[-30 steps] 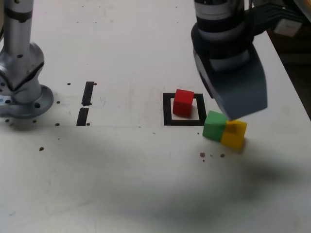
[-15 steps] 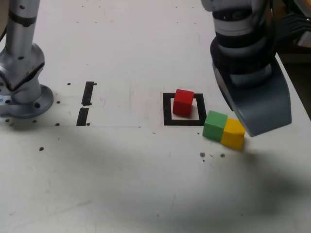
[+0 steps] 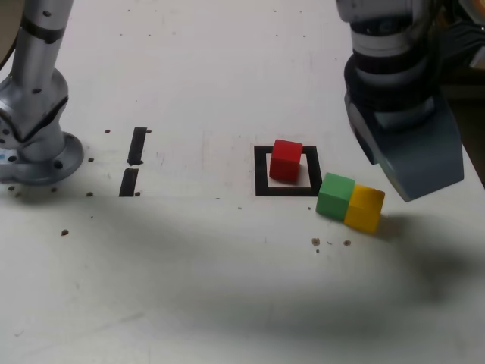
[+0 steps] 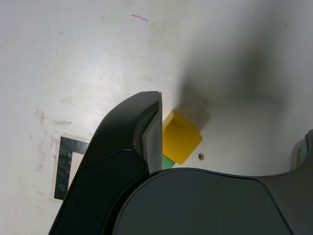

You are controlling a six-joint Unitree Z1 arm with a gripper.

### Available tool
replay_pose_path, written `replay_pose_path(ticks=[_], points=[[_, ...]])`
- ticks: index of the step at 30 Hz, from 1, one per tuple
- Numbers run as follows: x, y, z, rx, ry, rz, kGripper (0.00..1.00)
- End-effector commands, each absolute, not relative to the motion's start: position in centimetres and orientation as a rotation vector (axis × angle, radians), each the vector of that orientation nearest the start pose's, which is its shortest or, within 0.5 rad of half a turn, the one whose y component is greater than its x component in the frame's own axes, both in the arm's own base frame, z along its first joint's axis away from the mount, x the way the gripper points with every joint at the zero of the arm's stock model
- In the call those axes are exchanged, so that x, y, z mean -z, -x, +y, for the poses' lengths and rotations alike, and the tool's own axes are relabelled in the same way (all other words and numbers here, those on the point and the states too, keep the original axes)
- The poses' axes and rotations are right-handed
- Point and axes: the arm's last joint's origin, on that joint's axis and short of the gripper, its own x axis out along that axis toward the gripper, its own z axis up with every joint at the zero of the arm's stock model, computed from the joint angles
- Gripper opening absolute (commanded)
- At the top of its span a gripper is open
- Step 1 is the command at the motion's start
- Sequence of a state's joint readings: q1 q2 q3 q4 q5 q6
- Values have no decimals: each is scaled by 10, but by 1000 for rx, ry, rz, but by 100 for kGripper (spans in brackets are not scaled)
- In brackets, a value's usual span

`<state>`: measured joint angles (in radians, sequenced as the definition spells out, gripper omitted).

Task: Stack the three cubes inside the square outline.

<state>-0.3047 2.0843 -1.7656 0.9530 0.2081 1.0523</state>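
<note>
Cubes first: I see the red cube [image 3: 286, 160] sitting inside the square outline [image 3: 261, 168] on the white table [image 3: 227, 288], slightly toward the exterior view's right side of the frame. The green cube [image 3: 335, 196] and the yellow cube [image 3: 364, 208] lie outside the outline, just off its corner on the exterior view's right, pressed together side by side, green the nearer to the outline. My gripper [image 3: 413, 163] hangs above the table on the exterior view's right, up and to the right of the yellow cube and not touching it. Its jaws stand wide apart with nothing between them. On the wrist view one dark jaw fills the foreground, with the yellow cube [image 4: 180, 136] showing just beyond its edge, a sliver of the green cube [image 4: 167, 162] beside it, and part of the outline [image 4: 62, 166] peeking past the jaw. Two short black bars [image 3: 133, 161] lie well apart from the cubes, near the arm's base [image 3: 34, 148].
</note>
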Motion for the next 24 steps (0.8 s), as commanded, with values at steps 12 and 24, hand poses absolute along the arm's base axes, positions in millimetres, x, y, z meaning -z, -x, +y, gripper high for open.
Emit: replay_pose_path(ticks=[12, 24], points=[[-270, -430, -112, 715, -1217, 1098, 98], [-264, -434, -110, 714, -1211, 1106, 98]])
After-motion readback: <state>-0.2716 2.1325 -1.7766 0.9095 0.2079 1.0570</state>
